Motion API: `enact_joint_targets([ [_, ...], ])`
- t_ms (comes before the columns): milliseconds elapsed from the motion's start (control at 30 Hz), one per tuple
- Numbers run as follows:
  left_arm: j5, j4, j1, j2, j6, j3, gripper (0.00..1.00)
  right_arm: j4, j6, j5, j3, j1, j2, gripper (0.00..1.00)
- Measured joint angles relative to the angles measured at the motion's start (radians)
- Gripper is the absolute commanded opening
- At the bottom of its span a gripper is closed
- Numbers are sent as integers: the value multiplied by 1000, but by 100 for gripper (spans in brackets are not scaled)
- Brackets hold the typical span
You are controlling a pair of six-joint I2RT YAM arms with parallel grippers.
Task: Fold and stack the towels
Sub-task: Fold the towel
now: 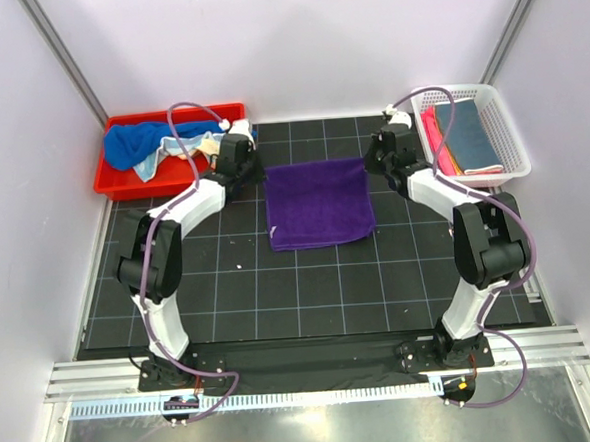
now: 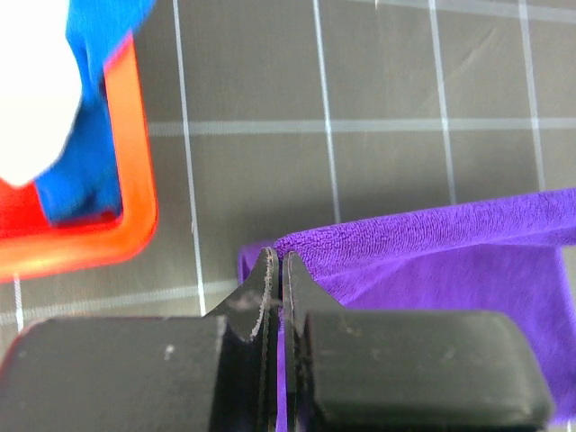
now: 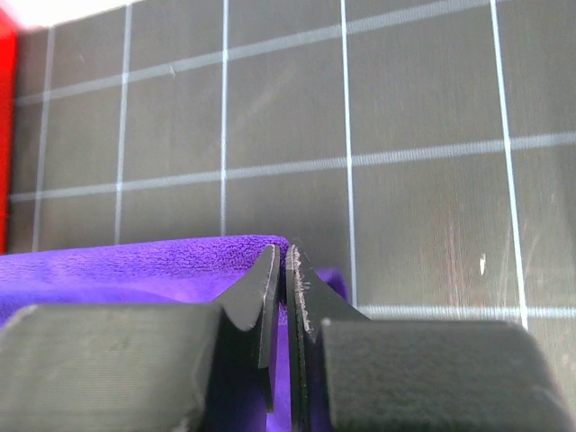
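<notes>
A purple towel (image 1: 319, 201) lies spread on the black grid mat, its far edge slightly raised. My left gripper (image 1: 258, 171) is at the far left corner of it, shut on the purple towel (image 2: 432, 261), and purple cloth shows between the jaws of that gripper (image 2: 277, 256). At the far right corner my right gripper (image 1: 376, 162) is likewise shut on the purple towel (image 3: 135, 265), with the cloth pinched in the gripper (image 3: 281, 254). A bright blue towel (image 1: 135, 143) and a pale one lie crumpled in the red bin (image 1: 107, 182). Folded slate blue, pink and orange towels (image 1: 465, 135) are stacked in the white basket (image 1: 511, 143).
The red bin (image 2: 135, 193) stands at the back left, close to my left wrist. The white mesh basket stands at the back right. White walls enclose the mat on three sides. The arm bases sit at the near edge on a metal rail (image 1: 314, 365).
</notes>
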Motion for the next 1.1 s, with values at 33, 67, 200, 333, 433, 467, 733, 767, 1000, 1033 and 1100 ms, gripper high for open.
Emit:
enact_joint_targets([
  [33,5,3,0,-8,-1,-22,0,2,2,-2,-22,0,-8,1],
  [67,12,3,0,-19,-2,-45,0,0,3,-4,-43,0,-17,1],
  [200,39,14,-3,-76,-11,-132,0,4,23,-19,-126,0,-68,1],
  [333,53,28,-20,-137,-23,-202,0,10,44,-33,-216,0,-139,1],
  [433,56,43,-41,-167,-28,-249,0,13,58,-40,-273,0,-186,1],
  [467,56,43,-47,-174,-29,-264,0,13,60,-40,-285,1,-196,1],
  [733,55,51,-90,-230,-55,-398,0,8,86,-44,-405,16,-310,1],
  [767,53,51,-90,-241,-57,-412,0,7,89,-44,-418,18,-326,1],
  [1000,46,68,-98,-324,-76,-455,0,3,105,-47,-481,35,-401,1],
  [1033,44,69,-100,-333,-78,-460,0,3,106,-46,-486,37,-406,1],
  [1100,43,75,-104,-343,-80,-472,0,6,108,-45,-498,41,-409,1],
])
